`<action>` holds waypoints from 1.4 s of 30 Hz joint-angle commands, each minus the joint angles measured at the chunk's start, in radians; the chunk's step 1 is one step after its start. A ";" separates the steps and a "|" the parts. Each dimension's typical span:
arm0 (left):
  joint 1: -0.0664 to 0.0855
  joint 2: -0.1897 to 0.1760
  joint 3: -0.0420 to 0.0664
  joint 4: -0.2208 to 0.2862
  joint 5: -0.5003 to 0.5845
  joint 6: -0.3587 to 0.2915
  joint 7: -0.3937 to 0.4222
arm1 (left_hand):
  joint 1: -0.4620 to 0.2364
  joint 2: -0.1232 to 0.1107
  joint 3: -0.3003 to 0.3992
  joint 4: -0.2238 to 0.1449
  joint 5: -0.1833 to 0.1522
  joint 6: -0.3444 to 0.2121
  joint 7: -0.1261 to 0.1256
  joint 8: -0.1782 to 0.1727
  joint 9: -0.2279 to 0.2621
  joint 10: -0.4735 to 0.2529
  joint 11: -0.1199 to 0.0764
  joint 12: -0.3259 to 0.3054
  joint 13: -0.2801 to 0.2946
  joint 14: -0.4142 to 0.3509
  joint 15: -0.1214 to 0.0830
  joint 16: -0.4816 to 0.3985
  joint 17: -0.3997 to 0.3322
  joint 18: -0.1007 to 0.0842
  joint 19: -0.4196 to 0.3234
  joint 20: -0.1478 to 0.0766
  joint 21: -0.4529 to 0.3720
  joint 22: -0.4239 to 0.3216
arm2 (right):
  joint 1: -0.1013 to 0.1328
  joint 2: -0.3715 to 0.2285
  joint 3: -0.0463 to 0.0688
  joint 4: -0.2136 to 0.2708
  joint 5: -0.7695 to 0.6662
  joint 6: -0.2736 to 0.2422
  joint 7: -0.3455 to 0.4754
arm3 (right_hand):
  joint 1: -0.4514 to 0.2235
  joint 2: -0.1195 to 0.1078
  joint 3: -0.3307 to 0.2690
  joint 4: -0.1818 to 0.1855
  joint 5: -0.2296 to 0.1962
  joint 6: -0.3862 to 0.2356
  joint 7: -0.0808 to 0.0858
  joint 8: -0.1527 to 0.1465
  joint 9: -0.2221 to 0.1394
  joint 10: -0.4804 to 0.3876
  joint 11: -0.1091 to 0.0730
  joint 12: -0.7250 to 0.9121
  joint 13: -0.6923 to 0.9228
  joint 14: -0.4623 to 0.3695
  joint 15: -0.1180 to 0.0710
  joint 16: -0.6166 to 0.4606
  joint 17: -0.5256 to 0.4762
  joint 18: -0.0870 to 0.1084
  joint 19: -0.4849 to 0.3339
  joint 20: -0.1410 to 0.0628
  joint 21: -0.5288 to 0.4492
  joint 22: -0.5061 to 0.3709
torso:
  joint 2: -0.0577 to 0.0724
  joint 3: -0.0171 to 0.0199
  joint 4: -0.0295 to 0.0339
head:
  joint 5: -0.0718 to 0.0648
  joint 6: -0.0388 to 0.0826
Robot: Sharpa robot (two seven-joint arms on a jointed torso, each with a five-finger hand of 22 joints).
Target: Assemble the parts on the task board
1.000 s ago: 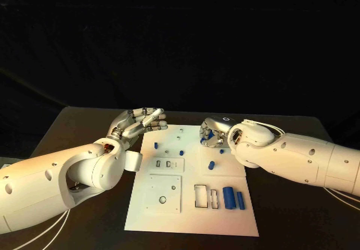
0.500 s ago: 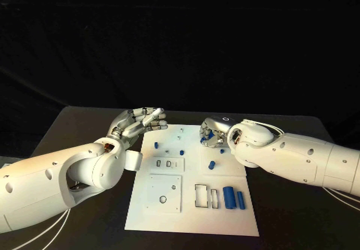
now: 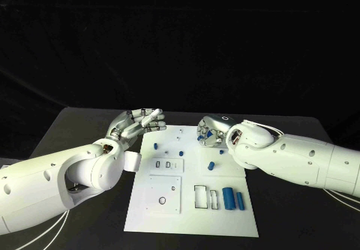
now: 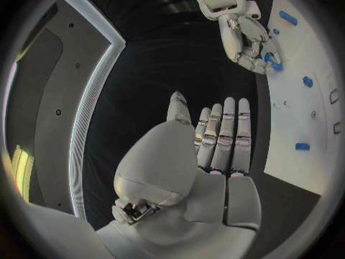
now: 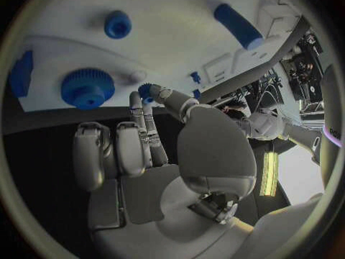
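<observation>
Contact at the right robot hand [image 3: 208, 134]: its fingers are curled over the far edge of the task board [image 3: 157, 208], and the right wrist view shows a small blue part [image 5: 146, 91] pinched at the fingertips [image 5: 160, 92]. The left robot hand [image 3: 141, 122] hovers off the board's far left corner, fingers straight and together, holding nothing.

Risk, as a judgement: the pinched part is small and held only at the tips, so it could twist or drop during seating, and a tilted entry would jam it. The right forearm lies across the board's right side, near the loose blue cylinder [image 3: 211, 165]; a sweep could knock it off its spot.

Difference between views: the right wrist view shows a blue gear [image 5: 87, 88] and a blue round cap [image 5: 118, 24] standing on the board beyond the fingers; the head view hides the gear behind the right robot hand. The head view alone lays out the board's near end, with two blue bars [image 3: 228, 198] beside empty slots [image 3: 201, 196]. The left wrist view shows the right robot hand from across the dark tabletop [image 3: 82, 125], blue visible at its fingertips.
</observation>
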 commanded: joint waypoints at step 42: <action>0.023 0.006 0.001 0.000 0.028 0.009 0.020 | 0.005 0.014 -0.006 -0.001 0.009 -0.003 0.029 0.000 0.004 -0.004 0.000 0.000 0.000 -0.005 -0.002 -0.004 0.005 0.011 -0.004 0.005 -0.005 -0.002 | 0.015 0.189 0.009 -0.180 0.034 -0.046 -0.022 | 0.001 -0.003 0.002 0.015 -0.003 -0.013 0.006 -0.007 0.006 -0.010 0.007 -0.012 0.000 0.027 -0.001 0.008 -0.004 -0.007 0.005 0.001 0.001 0.078 | 0.011 -0.0033 0.0131 | 0.017 -0.008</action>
